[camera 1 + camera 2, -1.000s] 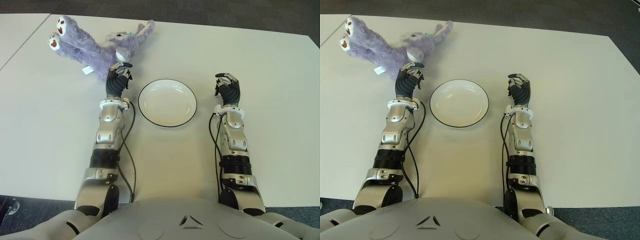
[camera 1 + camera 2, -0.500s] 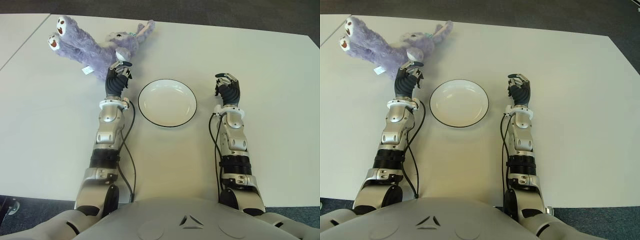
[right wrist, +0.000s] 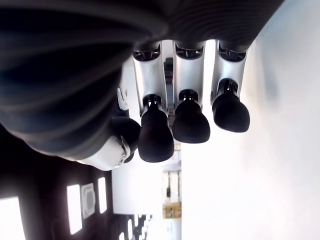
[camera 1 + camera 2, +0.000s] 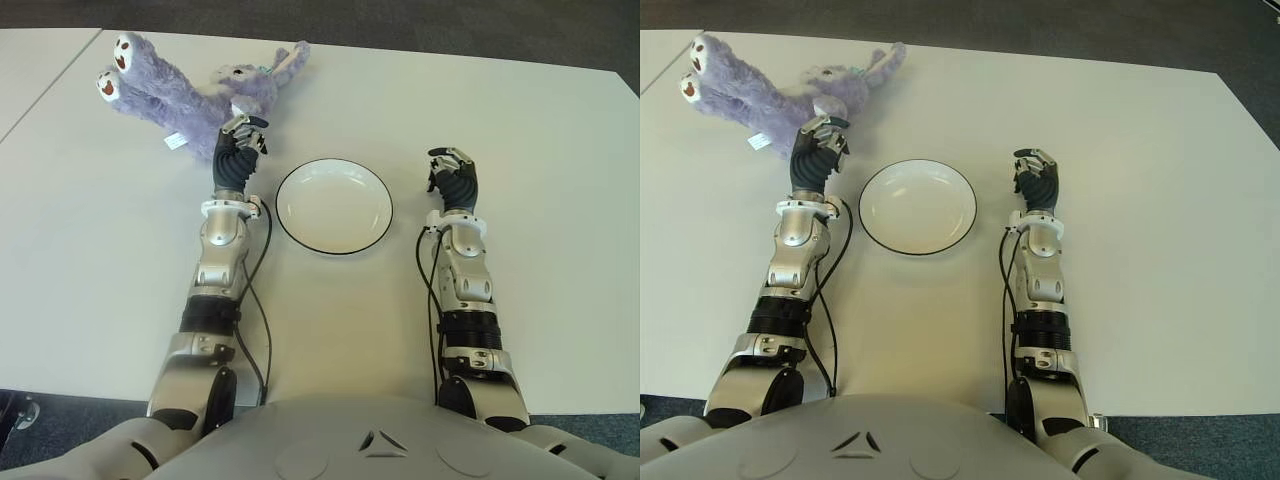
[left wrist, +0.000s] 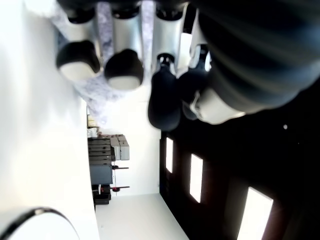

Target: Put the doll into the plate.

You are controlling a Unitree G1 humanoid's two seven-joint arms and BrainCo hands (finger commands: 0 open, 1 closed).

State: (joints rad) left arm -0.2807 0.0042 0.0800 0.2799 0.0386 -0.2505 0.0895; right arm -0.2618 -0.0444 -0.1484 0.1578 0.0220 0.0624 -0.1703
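Small update from my end: my left hand [image 4: 238, 150] has crept a bit further up the frame over the last second and is now right at the near edge of the doll [image 4: 190, 92], the purple plush bunny sprawled across the upper left of the eye views with its feet pointing toward the top-left corner. A second ago the fingertips already overlapped the fur; now they still overlap its lower edge just left of the plate's upper-left side. In the left wrist view the fingers [image 5: 124, 65] are loosely spread with purple fuzz showing in the gaps behind them, and nothing is pinched between them and the thumb, so I'd call the hand relaxed and empty, not gripping yet. The doll itself hasn't budged at all, same sprawl, same spot on the table [image 4: 520, 130]. The plate [image 4: 334, 205], white with a dark rim, sits in the middle between my two arms and has nothing in it. My right hand [image 4: 456, 180] shows to the right of the plate, fingers gently curled around nothing, and it has barely shifted. So my read is that the reach is basically done and the grab comes next, then a short carry down and right to the plate. Floppy plush, so I'd want a decent fistful of body rather than an ear.
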